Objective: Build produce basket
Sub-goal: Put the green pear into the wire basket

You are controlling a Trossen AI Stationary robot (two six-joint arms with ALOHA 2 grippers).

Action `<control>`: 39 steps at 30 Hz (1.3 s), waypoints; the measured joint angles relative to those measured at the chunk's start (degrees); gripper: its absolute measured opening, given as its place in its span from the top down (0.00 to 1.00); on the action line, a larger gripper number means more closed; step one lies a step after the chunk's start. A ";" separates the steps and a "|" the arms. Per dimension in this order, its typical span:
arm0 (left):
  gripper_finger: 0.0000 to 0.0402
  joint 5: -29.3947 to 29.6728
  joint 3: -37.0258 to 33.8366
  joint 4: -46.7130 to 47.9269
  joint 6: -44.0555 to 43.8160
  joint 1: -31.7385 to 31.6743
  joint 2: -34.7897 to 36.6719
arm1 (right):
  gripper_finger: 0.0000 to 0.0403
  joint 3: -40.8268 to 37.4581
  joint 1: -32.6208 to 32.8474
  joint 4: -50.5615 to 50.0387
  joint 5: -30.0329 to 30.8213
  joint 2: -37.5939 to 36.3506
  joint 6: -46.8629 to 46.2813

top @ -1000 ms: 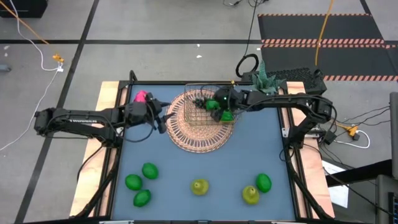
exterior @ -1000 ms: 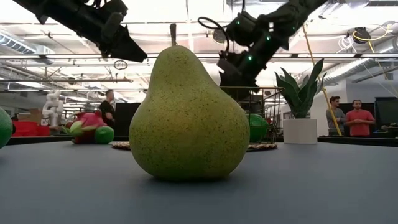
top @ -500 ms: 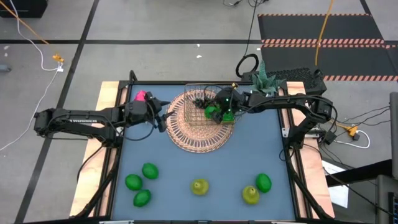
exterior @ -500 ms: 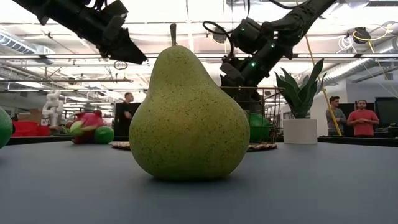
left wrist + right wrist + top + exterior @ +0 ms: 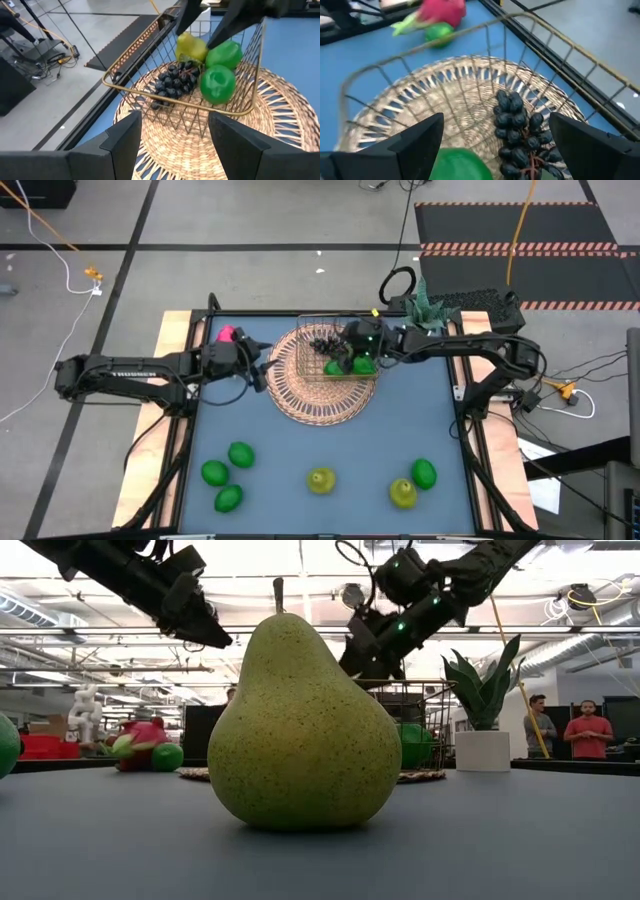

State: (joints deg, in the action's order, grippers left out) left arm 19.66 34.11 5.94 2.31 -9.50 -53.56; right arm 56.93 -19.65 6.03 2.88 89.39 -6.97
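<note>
- Since a second ago your right gripper [image 5: 352, 350] has lifted off the lime [image 5: 363, 364] it was over and pulled toward the far edge of the tabletop [image 5: 330, 440]; that lime now lies in the basket [image 5: 165, 90], free of the fingers.
- The right fingers [image 5: 410, 140] stand apart with nothing between them, hanging above the basket.
- The basket sits on the round woven mat [image 5: 320, 395] near the middle of the far edge. Inside you see the grape bunch [image 5: 175, 82], two limes [image 5: 218, 84] touching each other, and a pear [image 5: 190, 47] behind them.
- Your left gripper [image 5: 262, 370] hovers just beside the mat on its left-edge side, fingers [image 5: 122, 137] apart and empty.
- The dragon fruit [image 5: 228, 335] lies near the far left corner, with a lime [image 5: 438, 31] touching it.
- Three limes [image 5: 228, 475] cluster toward the near left corner.
- A pear [image 5: 320, 479] stands at the middle of the near edge; another pear [image 5: 402, 492] and a lime [image 5: 424, 473] lie toward the near right corner.
- The potted plant [image 5: 426, 310] stands at the far right corner.
</note>
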 joint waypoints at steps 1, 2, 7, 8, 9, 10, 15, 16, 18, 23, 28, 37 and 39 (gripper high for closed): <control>0.42 0.02 0.00 0.11 0.02 -0.24 0.00 | 0.12 0.00 0.37 0.21 -0.01 -0.71 0.14; 0.42 0.02 0.00 0.31 0.02 -0.56 0.00 | 0.12 0.00 0.81 0.14 -0.01 -1.56 0.18; 0.42 0.04 0.00 0.84 -0.02 -1.26 0.00 | 0.12 0.00 3.68 0.15 0.03 -6.47 0.16; 0.42 0.03 0.00 0.86 -0.10 -1.33 -0.02 | 0.12 0.00 4.54 0.08 0.01 -7.46 0.16; 0.42 0.03 0.00 0.88 -0.33 -1.35 -0.02 | 0.12 0.00 5.39 0.14 0.01 -8.50 0.16; 0.42 0.04 0.00 0.85 -0.44 -1.35 -0.02 | 0.12 0.00 6.32 0.14 0.01 -9.46 0.15; 0.42 0.02 0.00 0.82 -0.68 -1.35 -0.02 | 0.12 0.00 12.04 0.12 0.02 -12.44 -3.33; 0.42 0.03 0.00 0.83 -0.85 -1.35 -0.02 | 0.12 0.00 13.39 0.14 0.01 -12.54 -4.04; 0.42 0.02 0.00 0.81 -0.96 -1.35 -0.02 | 0.12 0.00 16.08 -0.02 -0.01 -12.58 -5.34; 0.42 0.00 0.00 0.75 -1.84 -1.35 -0.02 | 0.12 -0.37 22.68 0.44 -0.01 -10.67 -6.32; 0.42 -0.02 0.02 0.63 -2.60 -1.17 -0.02 | 0.12 -3.47 27.97 5.08 -0.03 -8.25 -7.53; 0.42 -0.08 0.02 -0.02 -2.54 -0.98 -0.02 | 0.12 -6.67 36.12 11.68 -0.21 -4.91 -7.38; 0.42 -0.07 0.02 -0.31 -2.38 -0.98 -0.01 | 0.12 -6.78 37.24 13.08 -1.26 -3.26 -7.38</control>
State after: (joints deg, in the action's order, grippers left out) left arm 19.59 34.13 5.63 -0.08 -10.48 -53.57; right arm 50.15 17.58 19.11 1.62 86.13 -14.35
